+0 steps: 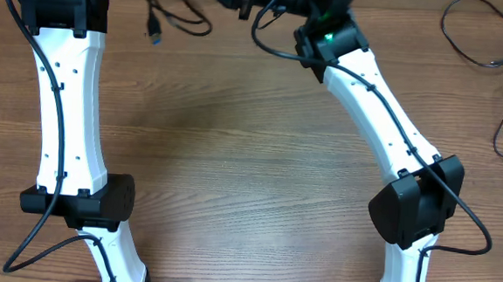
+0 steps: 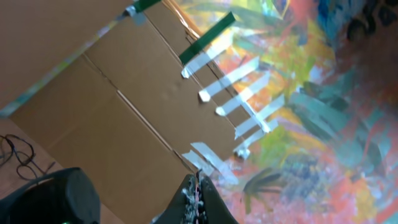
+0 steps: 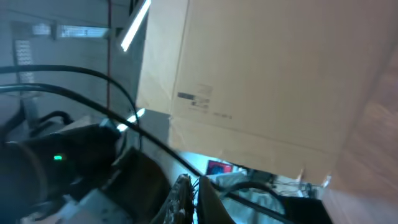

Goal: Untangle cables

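Observation:
Thin black cables [image 1: 182, 19] hang in loose loops above the wooden table [image 1: 251, 150] at the top middle, one strand ending in a small blue plug [image 1: 156, 35]. More thin cables [image 1: 485, 37] trail along the top right. Both wrists reach past the overhead view's top edge. My left gripper [image 2: 198, 182] is shut with nothing in it and points at a cardboard box. My right gripper [image 3: 191, 183] is also shut. A black strand [image 3: 152, 140] passes right at its fingertips, and I cannot tell whether it is pinched.
A big cardboard box [image 2: 118, 106] with tape strips and a colourful painted cloth [image 2: 311, 124] stand beyond the table. The left arm's dark link with a green light [image 3: 59, 158] is close to the right wrist. Both arm bases sit at the front edge.

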Tool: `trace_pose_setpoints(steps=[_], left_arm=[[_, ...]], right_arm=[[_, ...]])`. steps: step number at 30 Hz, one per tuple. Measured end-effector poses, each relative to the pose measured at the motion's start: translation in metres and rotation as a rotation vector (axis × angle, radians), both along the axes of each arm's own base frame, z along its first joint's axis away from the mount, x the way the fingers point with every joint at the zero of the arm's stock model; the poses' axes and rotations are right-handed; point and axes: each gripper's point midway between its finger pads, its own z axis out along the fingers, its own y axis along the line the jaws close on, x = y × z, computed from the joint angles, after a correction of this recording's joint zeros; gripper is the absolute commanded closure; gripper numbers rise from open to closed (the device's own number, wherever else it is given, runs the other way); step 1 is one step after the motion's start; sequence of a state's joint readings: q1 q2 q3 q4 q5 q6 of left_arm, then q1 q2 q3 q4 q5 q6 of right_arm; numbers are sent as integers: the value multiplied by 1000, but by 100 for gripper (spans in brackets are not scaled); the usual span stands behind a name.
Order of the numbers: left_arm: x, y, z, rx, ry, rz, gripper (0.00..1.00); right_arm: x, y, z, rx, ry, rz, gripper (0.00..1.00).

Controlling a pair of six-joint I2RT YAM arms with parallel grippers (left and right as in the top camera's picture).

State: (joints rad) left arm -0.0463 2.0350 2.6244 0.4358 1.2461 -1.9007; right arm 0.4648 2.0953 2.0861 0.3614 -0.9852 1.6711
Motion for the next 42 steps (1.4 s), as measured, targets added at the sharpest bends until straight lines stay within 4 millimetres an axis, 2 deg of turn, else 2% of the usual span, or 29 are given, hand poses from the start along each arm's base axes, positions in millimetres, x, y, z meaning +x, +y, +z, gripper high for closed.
trace_pose_setpoints(steps=[3, 7, 11, 13, 16, 20, 22, 24, 26, 28, 30, 31, 36, 39, 42], left_arm=[[8, 0, -6, 8, 46, 9, 96], [21, 0, -16, 22, 118, 25, 96], [24, 2, -17, 27, 107, 39, 96], [25, 3, -17, 28, 100, 43, 96], [23, 5, -15, 26, 79, 45, 96], [9, 6, -5, 7, -19, 23, 96], [2, 8, 2, -17, -51, 19, 96], [-2, 12, 7, -31, -52, 19, 96], [-2, 17, 8, -38, -25, 21, 96], [0, 19, 8, -41, 3, 20, 96], [1, 21, 8, -43, 16, 21, 96], [0, 21, 8, -43, 19, 20, 96], [1, 21, 5, -32, 36, 15, 96], [9, 17, -6, 12, 80, 15, 96], [23, 12, -24, 64, 120, 21, 96]], right_arm=[[-16, 8, -4, -24, 19, 81, 96], [-60, 39, -23, -97, 13, 248, 96], [-98, 63, -44, -162, -2, 376, 96], [-107, 66, -52, -183, -11, 408, 96], [-108, 63, -74, -242, 3, 424, 96], [-105, 49, -117, -379, 61, 377, 96], [-95, 40, -153, -516, 54, 280, 96], [-81, 33, -180, -627, 7, 197, 96], [-67, 26, -196, -702, -74, 133, 96], [-50, 16, -203, -751, -160, 72, 96], [-25, -4, -208, -803, -219, -7, 96], [-20, -9, -209, -813, -225, -21, 96], [34, -74, -216, -900, -259, -181, 96], [51, -102, -212, -891, -313, -206, 96], [60, -120, -209, -885, -388, -211, 96]])
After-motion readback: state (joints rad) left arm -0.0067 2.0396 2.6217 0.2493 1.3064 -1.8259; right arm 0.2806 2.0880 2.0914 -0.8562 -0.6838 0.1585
